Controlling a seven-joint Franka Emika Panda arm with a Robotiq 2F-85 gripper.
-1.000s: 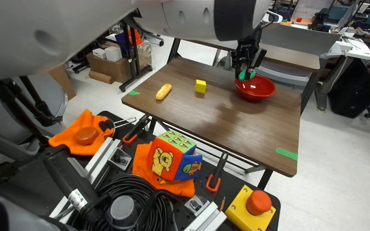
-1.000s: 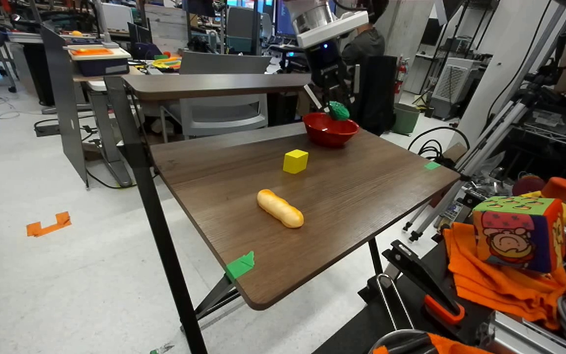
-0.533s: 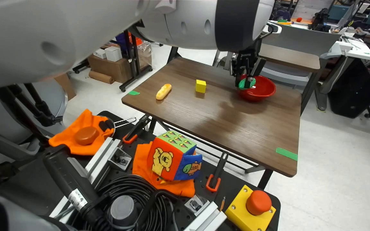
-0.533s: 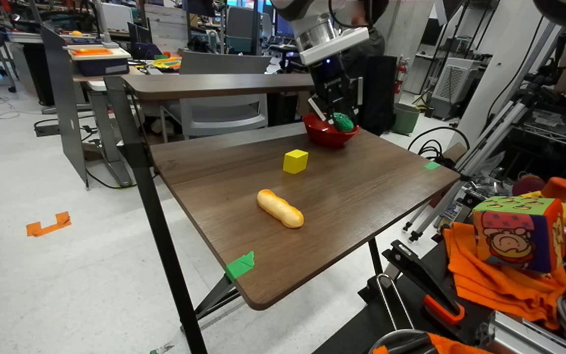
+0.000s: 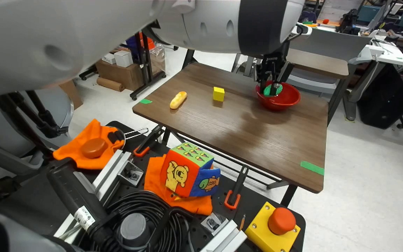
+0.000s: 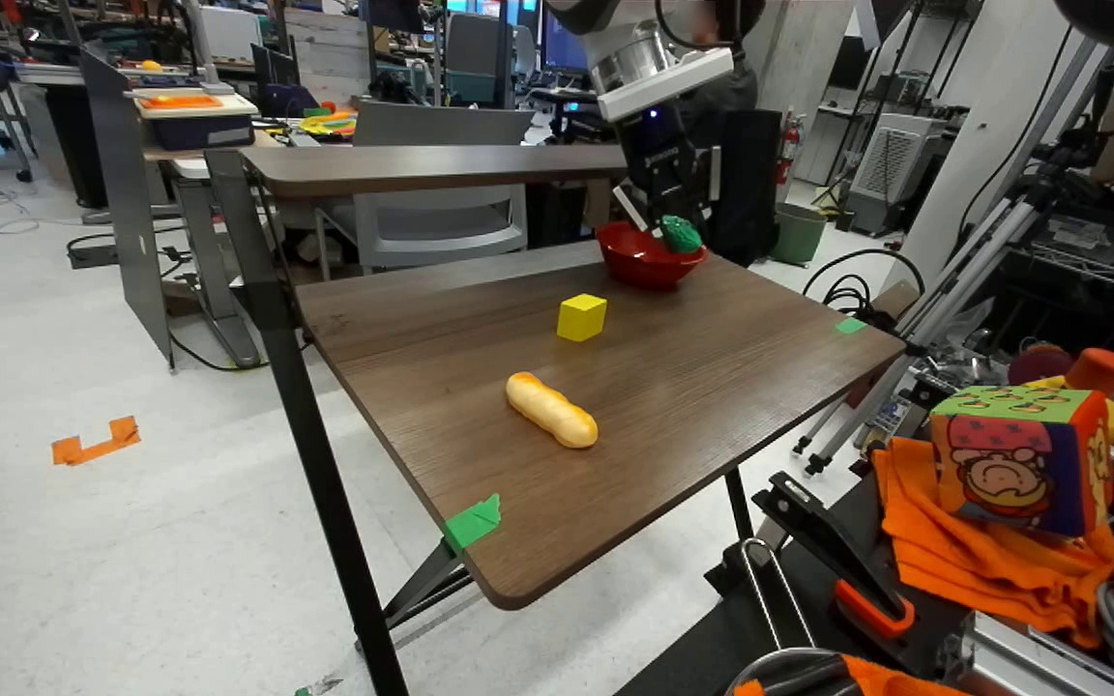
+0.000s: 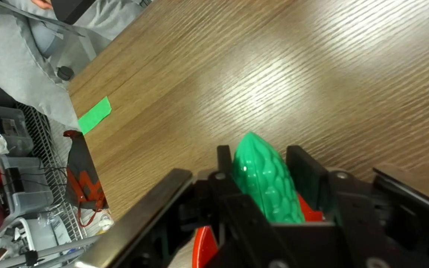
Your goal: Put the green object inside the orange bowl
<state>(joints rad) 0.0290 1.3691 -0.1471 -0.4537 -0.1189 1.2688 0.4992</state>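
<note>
Green object point(image 7: 268, 182) into orange bowl point(image 5: 287, 99): the placing step looked to be in hand, with only the last lowering and letting-go left. The arm point(image 5: 215, 33) crossed from the left, and the bowl, red to the eye, stood far right on the table point(image 5: 278, 147) in an exterior view. The gripper point(image 7: 263, 167) was drawn narrow, its fingers point(image 7: 305, 176) holding the green object over the bowl, toward its rim; whether the two touched could not be told. The next move seemed to call for a slight shift to the bowl's middle, a little lowering, then spread fingers. If let go at the rim, it might have rolled outside.

A pale floor point(image 6: 180, 532) ran through a cluttered room, with another table point(image 5: 317, 63) at the far side. The brown table showed wood grain and some shine. On its near side stood a black bench point(image 5: 252, 203) bearing a soft toy cube point(image 5: 189, 169) and a yellow box point(image 5: 261, 225) with a red-orange button point(image 5: 282, 221). Left of the bowl lay a bread-shaped piece point(image 5: 178, 100) and a yellow cube point(image 5: 218, 94), and strips of green tape point(image 5: 312, 168) marked the near corners.
</note>
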